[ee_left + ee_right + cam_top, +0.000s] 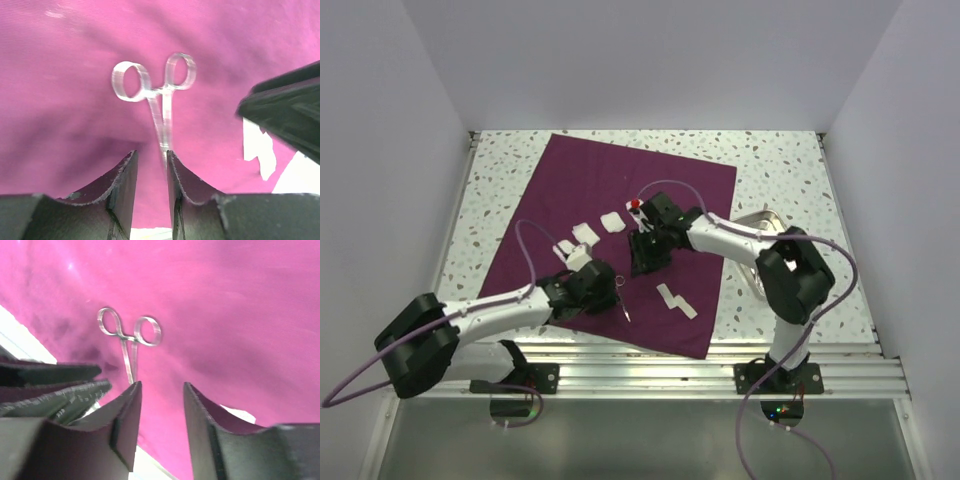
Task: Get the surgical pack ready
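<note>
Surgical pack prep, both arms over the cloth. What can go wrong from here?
1. The left gripper straddles the shank of the clamp, close against one finger: closing may let it pivot or slip, or pinch the purple cloth.
2. The right gripper, open, sits close beside the left: they might collide if either swings.
3. Gauze squares lie loose on the cloth; tugging it could scatter them.
</note>
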